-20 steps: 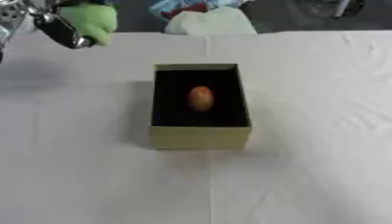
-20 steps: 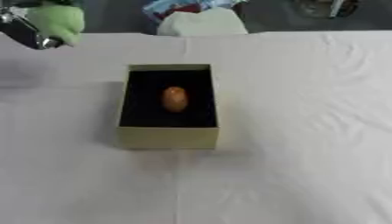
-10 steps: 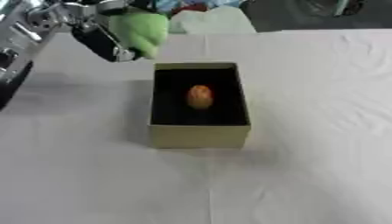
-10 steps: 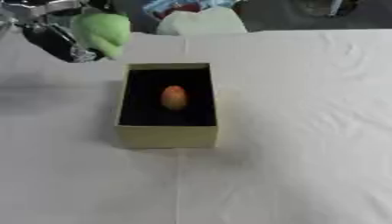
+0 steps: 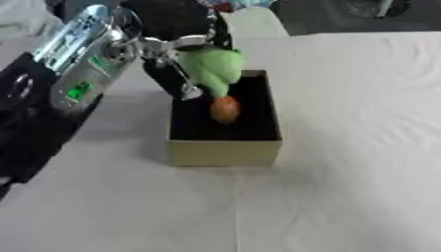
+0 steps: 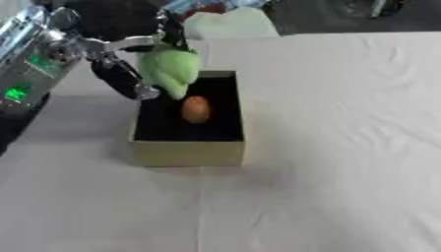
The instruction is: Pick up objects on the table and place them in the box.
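Observation:
An open tan box with a black inside stands on the white table. An orange-brown oval object lies in it. My left hand reaches in from the upper left and is shut on a light green rounded object, which hangs over the box's far left part, just above the oval object. My right hand shows in neither view.
My left forearm, silver and black with a green light, crosses the left side of the table. White and coloured things lie beyond the table's far edge. White cloth covers the table to the right of and in front of the box.
My left hand has carried the green object from the table's far left corner rightward and nearer, to over the box. The box and oval object have stayed put.

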